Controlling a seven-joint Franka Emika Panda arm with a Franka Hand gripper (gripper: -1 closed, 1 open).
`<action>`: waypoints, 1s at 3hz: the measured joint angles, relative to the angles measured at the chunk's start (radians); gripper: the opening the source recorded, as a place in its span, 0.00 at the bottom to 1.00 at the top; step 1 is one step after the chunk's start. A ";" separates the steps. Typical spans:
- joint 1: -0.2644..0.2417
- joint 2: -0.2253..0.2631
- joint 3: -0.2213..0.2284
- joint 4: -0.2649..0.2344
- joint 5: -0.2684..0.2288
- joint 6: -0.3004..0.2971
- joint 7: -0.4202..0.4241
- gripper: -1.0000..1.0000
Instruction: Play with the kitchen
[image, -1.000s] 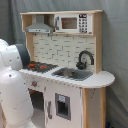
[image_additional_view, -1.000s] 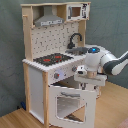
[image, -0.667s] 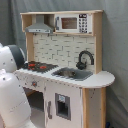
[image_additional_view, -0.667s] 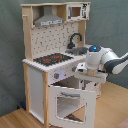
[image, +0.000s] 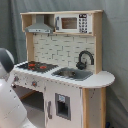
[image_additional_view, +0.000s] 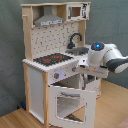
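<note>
Standing on a wooden floor (image_additional_view: 110, 107) against a grey curtain (image: 115, 45), the kitchen (image: 62, 65) is seen in both exterior views. Compared with a second ago, the arm (image_additional_view: 102, 57) has been drawn slightly towards the second exterior view's right and lifted a little, while the oven door (image_additional_view: 70, 102) is found hanging open just as before; the kitchen itself has not been shifted. In the first exterior view a little less of the arm's white body (image: 7, 95) is shown at the first exterior view's left edge than before.

The kitchen is built of white panels and light wood. A black hob (image: 36, 65) with red rings is set into the tabletop (image: 102, 79), and a sink (image: 72, 74) with a curved black faucet (image: 84, 59) lies beside it. Above, a grey hood (image: 40, 26) and a small microwave (image: 72, 23) are mounted under the top shelf, over a white tiled back wall (image: 55, 50). Knobs (image: 34, 83) are fitted along the front below the hob. The oven door has a window and is swung outwards in the second exterior view.

The jaws are apart; the arm's end is held close to the front edge of the kitchen, just above the open door.
</note>
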 joint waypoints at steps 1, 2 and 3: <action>0.003 -0.067 0.000 0.029 -0.027 -0.066 -0.015 1.00; 0.008 -0.132 0.000 0.060 -0.063 -0.130 -0.035 1.00; 0.013 -0.194 0.003 0.089 -0.108 -0.186 -0.057 1.00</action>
